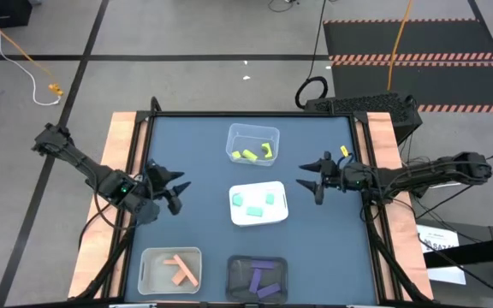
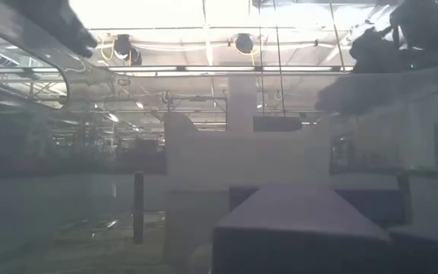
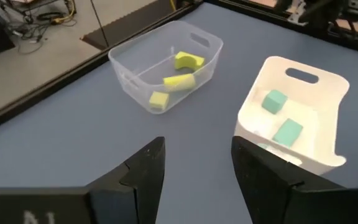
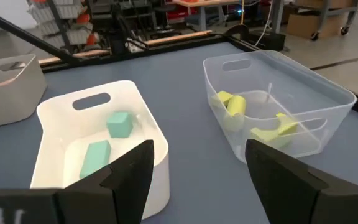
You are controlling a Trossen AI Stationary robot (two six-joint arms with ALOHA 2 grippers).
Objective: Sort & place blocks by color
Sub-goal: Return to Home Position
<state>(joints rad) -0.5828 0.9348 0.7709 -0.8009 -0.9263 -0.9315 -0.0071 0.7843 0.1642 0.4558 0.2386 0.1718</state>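
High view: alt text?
Yellow-green blocks lie in the clear bin, teal blocks in the white bin, salmon blocks in the bottom-left bin, purple blocks in the black bin. Left end effector and right end effector flank the white bin, open.

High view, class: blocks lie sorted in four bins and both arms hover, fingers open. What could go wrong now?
The right gripper hangs beside the white bin; a low swing home might clip its rim and spill the teal blocks. The left gripper could likewise nudge that bin from the other side.
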